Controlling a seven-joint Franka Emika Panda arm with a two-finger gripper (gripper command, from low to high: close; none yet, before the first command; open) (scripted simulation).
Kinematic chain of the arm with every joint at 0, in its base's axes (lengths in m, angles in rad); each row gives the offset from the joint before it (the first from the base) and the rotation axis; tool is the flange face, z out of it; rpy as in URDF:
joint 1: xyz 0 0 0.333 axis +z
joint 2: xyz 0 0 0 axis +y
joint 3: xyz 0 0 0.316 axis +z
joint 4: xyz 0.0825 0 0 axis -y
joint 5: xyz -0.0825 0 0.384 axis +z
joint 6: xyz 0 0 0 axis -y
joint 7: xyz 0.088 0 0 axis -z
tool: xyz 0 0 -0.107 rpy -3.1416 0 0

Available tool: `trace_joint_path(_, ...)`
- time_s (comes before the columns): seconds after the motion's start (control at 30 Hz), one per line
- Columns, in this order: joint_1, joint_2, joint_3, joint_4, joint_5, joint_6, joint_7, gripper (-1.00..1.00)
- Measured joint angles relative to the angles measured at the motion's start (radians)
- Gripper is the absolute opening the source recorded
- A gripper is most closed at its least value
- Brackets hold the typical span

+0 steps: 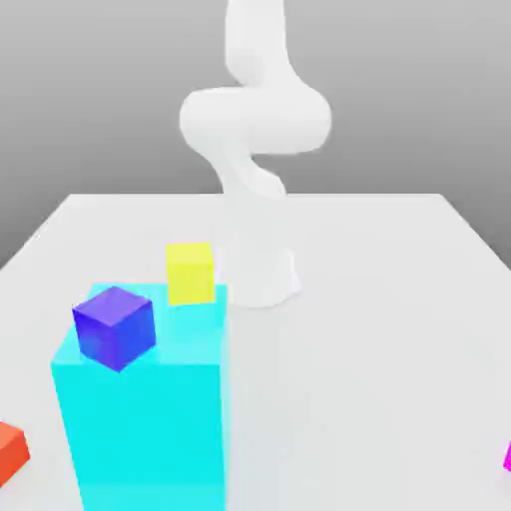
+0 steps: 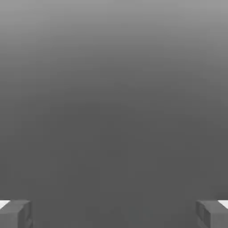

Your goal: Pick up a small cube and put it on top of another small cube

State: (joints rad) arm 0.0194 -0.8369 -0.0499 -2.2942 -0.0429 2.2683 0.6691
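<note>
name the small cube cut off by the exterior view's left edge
The red-orange cube; the dark blue and yellow cubes show whole, over the cyan block.

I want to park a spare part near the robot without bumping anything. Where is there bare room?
The widest bare patch is the white table, between the robot's base and the magenta piece at the exterior view's right edge. It is crowded on the cyan block, where the dark blue cube and yellow cube sit.
</note>
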Motion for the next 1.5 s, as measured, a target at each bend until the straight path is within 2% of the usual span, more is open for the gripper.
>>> trace_joint_path(0.5, 0.119, -0.154, -0.348, 0.023, -0.255, -0.134, -0.791, 0.0)
trace_joint_path(0.97, 0.285, -0.146, -0.759, 0.031, -0.49, -0.144, -1.497, 0.0)
trace_joint_path(1.23, 0.465, -0.083, -1.047, 0.039, -0.632, -0.108, -1.862, 0.0)
trace_joint_path(1.5, 0.75, -0.034, -1.386, 0.061, -0.805, -0.071, -2.174, 0.0)
